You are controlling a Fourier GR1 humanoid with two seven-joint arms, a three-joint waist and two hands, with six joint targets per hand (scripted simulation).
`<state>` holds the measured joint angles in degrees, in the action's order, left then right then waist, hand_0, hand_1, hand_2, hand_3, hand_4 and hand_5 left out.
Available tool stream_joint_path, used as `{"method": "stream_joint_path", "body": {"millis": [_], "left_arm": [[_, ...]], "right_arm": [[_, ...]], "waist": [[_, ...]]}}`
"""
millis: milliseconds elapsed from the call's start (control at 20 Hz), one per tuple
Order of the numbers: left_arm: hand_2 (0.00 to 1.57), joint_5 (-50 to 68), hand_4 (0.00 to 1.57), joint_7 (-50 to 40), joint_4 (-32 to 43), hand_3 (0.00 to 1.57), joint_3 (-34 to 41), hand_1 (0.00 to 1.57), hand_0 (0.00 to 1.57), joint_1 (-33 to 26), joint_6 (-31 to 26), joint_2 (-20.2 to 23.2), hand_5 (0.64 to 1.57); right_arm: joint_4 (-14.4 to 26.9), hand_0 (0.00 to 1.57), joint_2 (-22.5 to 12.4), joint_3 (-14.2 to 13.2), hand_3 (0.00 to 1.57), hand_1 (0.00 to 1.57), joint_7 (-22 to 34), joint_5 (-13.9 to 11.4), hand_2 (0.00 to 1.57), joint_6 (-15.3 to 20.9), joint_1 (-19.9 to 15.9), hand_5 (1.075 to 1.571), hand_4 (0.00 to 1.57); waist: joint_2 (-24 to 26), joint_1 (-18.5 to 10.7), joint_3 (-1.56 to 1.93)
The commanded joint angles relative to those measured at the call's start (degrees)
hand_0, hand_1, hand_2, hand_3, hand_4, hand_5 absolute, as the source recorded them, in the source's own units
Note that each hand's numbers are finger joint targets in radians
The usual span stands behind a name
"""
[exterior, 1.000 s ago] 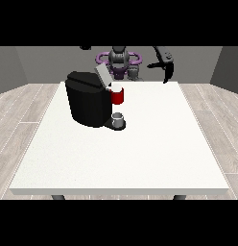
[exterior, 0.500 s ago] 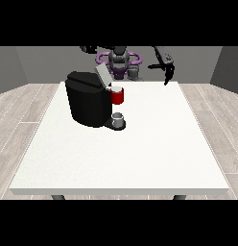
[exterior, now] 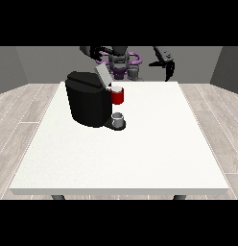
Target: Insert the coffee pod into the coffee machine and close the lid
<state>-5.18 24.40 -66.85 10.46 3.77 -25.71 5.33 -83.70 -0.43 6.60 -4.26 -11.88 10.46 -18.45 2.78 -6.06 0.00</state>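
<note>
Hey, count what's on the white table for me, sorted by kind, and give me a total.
Coffee machine, black with its lid raised: 1
Red part at the machine's front, likely the pod holder: 1
Small grey cup on the machine's base: 1
Total: 3
Whether a pod sits in the red part cannot be told. Both hands are off the table, up by the robot.

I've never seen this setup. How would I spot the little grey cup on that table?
Find the black coffee machine on the left half of the white table. At its front right, a red part sticks out under the raised lid; straight below it the cup stands on the machine's dark base. It is the only small grey thing there.
</note>
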Motion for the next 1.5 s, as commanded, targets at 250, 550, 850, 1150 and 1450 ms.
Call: {"method": "stream_joint_path", "body": {"millis": [250,550,850,1150,1450], "left_arm": [[0.00,1.35,0.31,2.55,-3.64,0.00,-1.15,0.00,0.00,-0.20,-0.57,0.50,1.571],[0.00,0.25,0.37,4.36,-0.97,0.00,-0.95,0.00,0.00,1.21,3.68,-0.01,1.571],[0.00,1.33,0.35,2.41,-2.47,0.00,-2.07,0.00,0.00,3.34,2.24,0.46,1.571],[0.00,4.67,0.34,-0.71,-2.37,0.00,0.61,0.00,0.00,3.81,-0.14,3.48,1.571],[0.00,2.62,0.38,2.69,-0.51,0.00,-0.69,0.00,0.00,5.15,1.23,3.17,1.571]], "right_arm": [[9.58,0.00,-4.09,-10.27,0.00,0.00,-4.32,2.45,0.00,0.20,-8.22,1.571,0.36],[14.58,0.00,-2.88,-10.67,0.00,0.00,-5.34,3.83,0.00,-0.86,-12.64,1.571,0.45],[21.56,0.00,-4.33,-13.28,0.00,0.00,-9.82,4.31,0.00,-0.27,-16.33,1.571,0.44],[21.08,0.00,-5.21,-13.01,0.00,0.00,-7.99,5.03,0.00,-1.97,-16.36,1.571,0.24],[22.98,0.00,-4.14,-12.56,0.00,0.00,-9.87,3.64,0.00,0.30,-19.46,1.571,0.43]], "waist": [[-6.84,-2.37,0.02],[-7.42,-0.58,0.00],[-10.49,-2.25,0.01],[-8.75,-2.13,0.00],[-11.68,-3.41,0.00]]}}
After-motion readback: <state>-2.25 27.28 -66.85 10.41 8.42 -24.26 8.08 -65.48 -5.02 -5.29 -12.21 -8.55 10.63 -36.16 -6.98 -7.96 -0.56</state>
